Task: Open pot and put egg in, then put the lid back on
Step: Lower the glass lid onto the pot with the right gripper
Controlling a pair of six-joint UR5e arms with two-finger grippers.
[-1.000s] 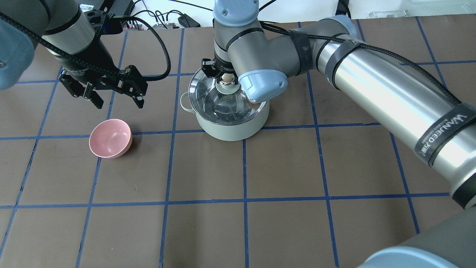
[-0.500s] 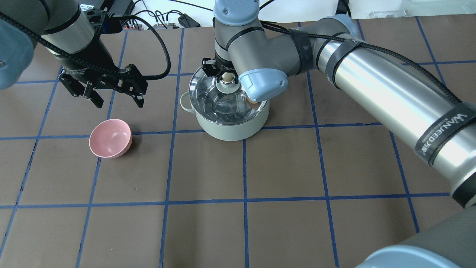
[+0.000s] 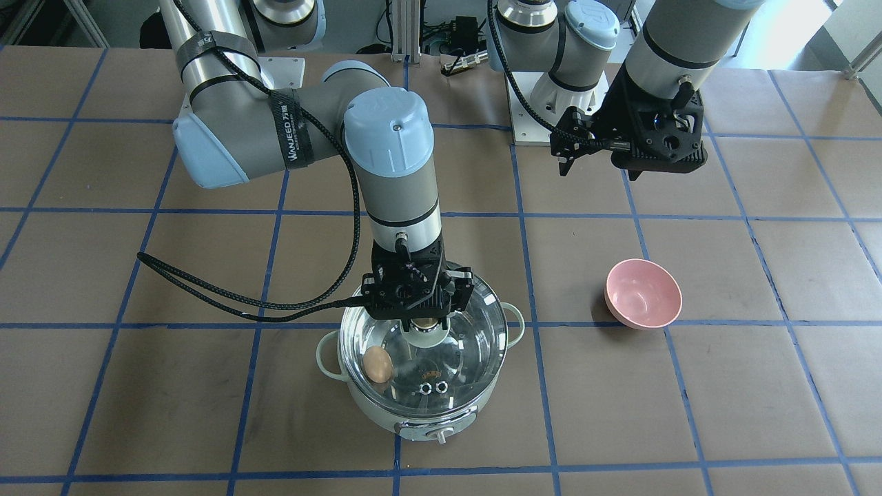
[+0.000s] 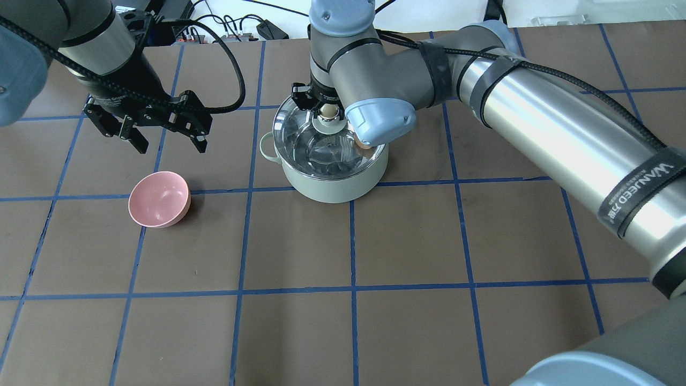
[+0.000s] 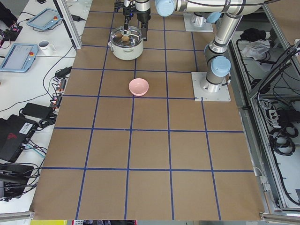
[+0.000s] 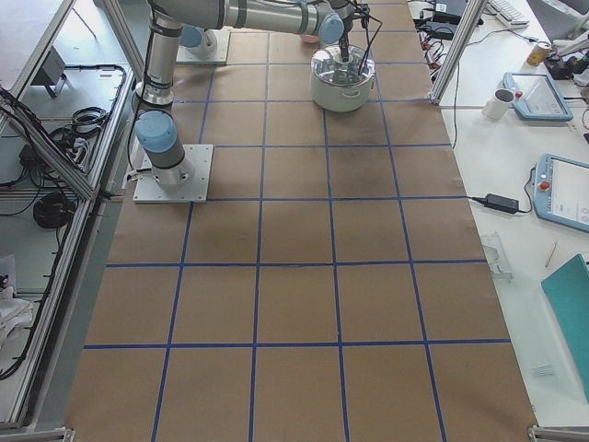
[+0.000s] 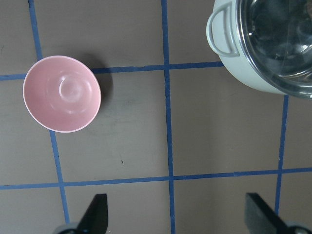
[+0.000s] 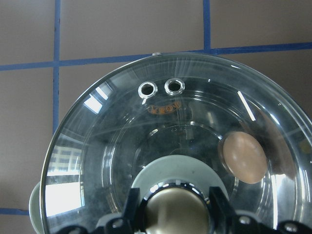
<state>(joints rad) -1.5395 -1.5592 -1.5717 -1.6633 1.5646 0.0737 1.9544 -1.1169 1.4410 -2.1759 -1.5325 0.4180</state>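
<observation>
The mint-green pot [image 4: 327,185] stands at the table's far middle, its dial [image 3: 439,435] facing away from me. The clear glass lid [image 3: 468,344] sits over the pot's mouth. The tan egg [image 3: 377,364] lies inside the pot and shows through the glass, also in the right wrist view [image 8: 243,157]. My right gripper [image 4: 328,111] is shut on the lid's beige knob [image 8: 175,209], a finger on each side. My left gripper [image 4: 172,147] is open and empty, hanging above the table left of the pot.
A pink bowl [image 4: 159,199], empty, stands on the table left of the pot and shows below my left gripper [image 7: 178,217] in its wrist view [image 7: 62,93]. Cables and boxes lie along the far table edge [image 4: 236,27].
My left gripper has hardly moved. The right gripper and the lid have hardly shifted.
</observation>
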